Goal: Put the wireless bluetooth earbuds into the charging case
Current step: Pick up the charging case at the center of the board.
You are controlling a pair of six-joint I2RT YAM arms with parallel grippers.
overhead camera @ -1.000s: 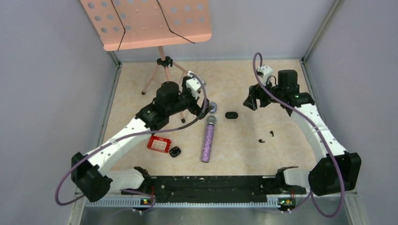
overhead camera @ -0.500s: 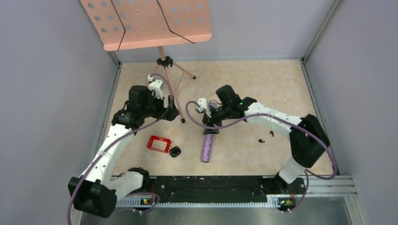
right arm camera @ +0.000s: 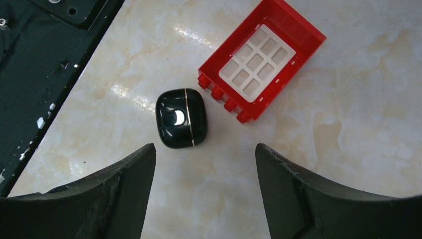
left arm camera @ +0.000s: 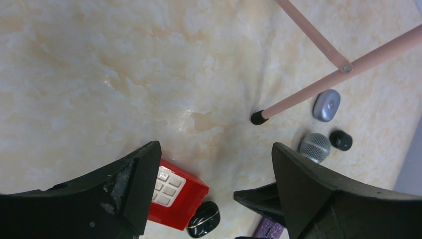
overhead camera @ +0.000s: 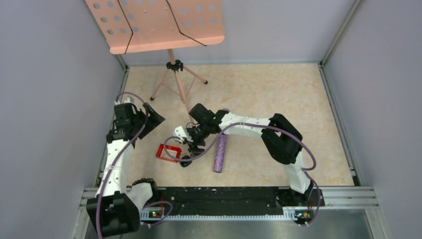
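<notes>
A glossy black charging case [right arm camera: 180,118] with a thin gold seam lies shut on the marble floor beside a red brick [right arm camera: 261,59]. My right gripper [right arm camera: 205,149] is open and empty, just above and short of the case; in the top view it [overhead camera: 191,144] hovers over the case [overhead camera: 185,161]. My left gripper [left arm camera: 216,147] is open and empty, held high at the left [overhead camera: 152,113]. Its view shows the black case [left arm camera: 204,225], a pale grey case [left arm camera: 326,104] and a small black case [left arm camera: 341,140]. No earbuds show; the right arm covers where they lay.
The red brick [overhead camera: 168,152] touches the black case's left side. A purple glitter microphone [overhead camera: 220,152] lies right of it, head [left arm camera: 314,147] toward the back. A pink music stand [overhead camera: 174,64] stands at the back left, one leg's foot [left arm camera: 258,117] near the cases. The black base rail [overhead camera: 224,199] runs along the near edge.
The right arm swung from the far right across the floor to the left, ending over the black case. The left arm pulled back left, away from the stand and microphone.
</notes>
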